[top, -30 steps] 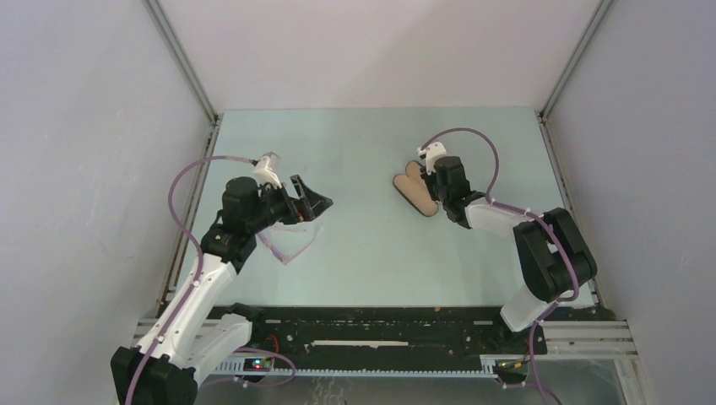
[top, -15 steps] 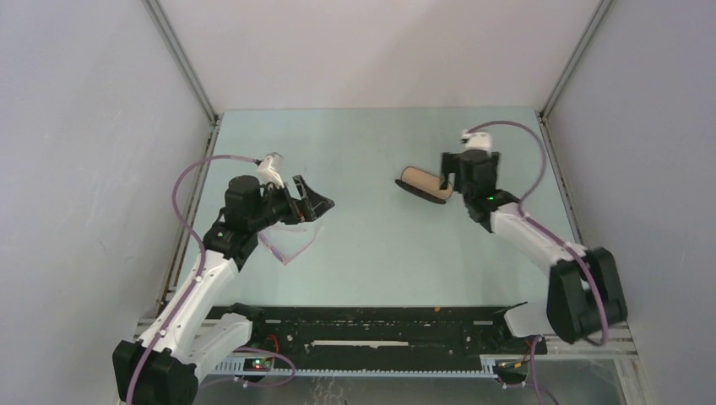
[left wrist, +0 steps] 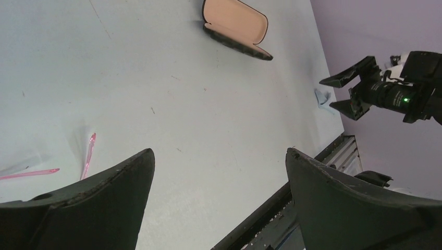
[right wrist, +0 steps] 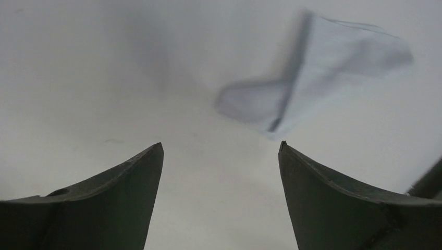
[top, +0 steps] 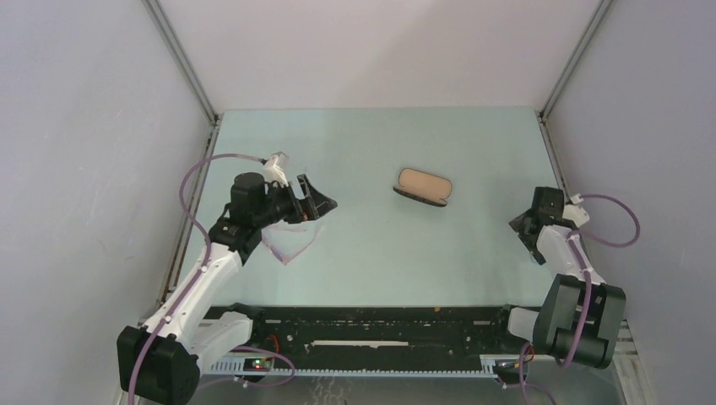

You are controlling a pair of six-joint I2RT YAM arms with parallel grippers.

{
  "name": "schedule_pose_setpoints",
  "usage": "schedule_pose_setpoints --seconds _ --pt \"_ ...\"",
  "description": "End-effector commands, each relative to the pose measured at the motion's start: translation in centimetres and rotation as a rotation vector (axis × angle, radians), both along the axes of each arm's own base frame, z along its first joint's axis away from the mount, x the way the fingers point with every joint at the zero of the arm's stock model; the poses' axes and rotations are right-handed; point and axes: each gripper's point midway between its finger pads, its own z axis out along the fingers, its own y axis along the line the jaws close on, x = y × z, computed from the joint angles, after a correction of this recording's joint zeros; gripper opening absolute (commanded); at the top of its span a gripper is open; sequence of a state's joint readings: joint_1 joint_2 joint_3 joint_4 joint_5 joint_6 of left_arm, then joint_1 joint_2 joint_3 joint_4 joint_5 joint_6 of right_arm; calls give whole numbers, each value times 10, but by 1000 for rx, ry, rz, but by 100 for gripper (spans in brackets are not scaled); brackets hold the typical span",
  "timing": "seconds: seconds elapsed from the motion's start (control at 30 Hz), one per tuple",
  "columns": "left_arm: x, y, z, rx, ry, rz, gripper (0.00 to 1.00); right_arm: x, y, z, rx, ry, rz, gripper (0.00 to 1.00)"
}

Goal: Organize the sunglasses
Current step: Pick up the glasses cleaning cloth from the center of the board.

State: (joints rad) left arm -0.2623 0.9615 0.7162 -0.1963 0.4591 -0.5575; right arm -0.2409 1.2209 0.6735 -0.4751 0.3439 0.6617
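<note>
Case (top: 424, 186) lies open, empty; sunglasses (top: 291, 245) loose on the surface (top: 380, 261). Left hand (top: 319, 196) and right hand (right wrist: 220, 151) gape, gripping nothing; the packing's all ahead, I reckon.

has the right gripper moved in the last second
Yes. The right gripper has pulled back from the open case to the near right edge of the table, and is now open by the blue cloth.

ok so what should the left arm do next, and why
Probably lower the open left gripper onto the sunglasses. They lie on the table just beside it, not yet gripped, and the open glasses case lies empty further right.
</note>
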Motion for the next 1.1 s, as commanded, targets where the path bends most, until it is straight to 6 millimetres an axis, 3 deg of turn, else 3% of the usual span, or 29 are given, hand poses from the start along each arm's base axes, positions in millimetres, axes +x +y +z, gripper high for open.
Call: schedule_pose_setpoints --seconds 0.0,0.2,0.43,0.6,0.73,0.77,0.8,0.93,1.07 --pt "7 -4 36 -20 -88 -26 100 -19 -19 -8 26 6 -178 87" --pt "11 -7 32 -28 -49 -31 100 -27 -45 -22 4 25 -267 82" --pt "17 -11 34 -46 -35 -32 100 -27 -56 -40 25 52 -300 76" --pt "16 -11 32 -48 -29 -33 100 -28 -56 -40 25 49 -308 51" --pt "15 -11 28 -43 -26 -35 100 -28 -56 -31 14 15 -305 25" --pt "15 -11 27 -42 -23 -35 100 -27 -55 -27 15 3 -294 12" --pt "15 -11 26 -41 -23 -36 100 -25 -53 -24 18 -9 -278 1" --pt "17 -12 27 -44 -26 -40 100 -8 -36 1 37 -109 -162 0" --pt "19 -11 32 -52 -35 -31 100 25 19 40 88 -274 129 0"
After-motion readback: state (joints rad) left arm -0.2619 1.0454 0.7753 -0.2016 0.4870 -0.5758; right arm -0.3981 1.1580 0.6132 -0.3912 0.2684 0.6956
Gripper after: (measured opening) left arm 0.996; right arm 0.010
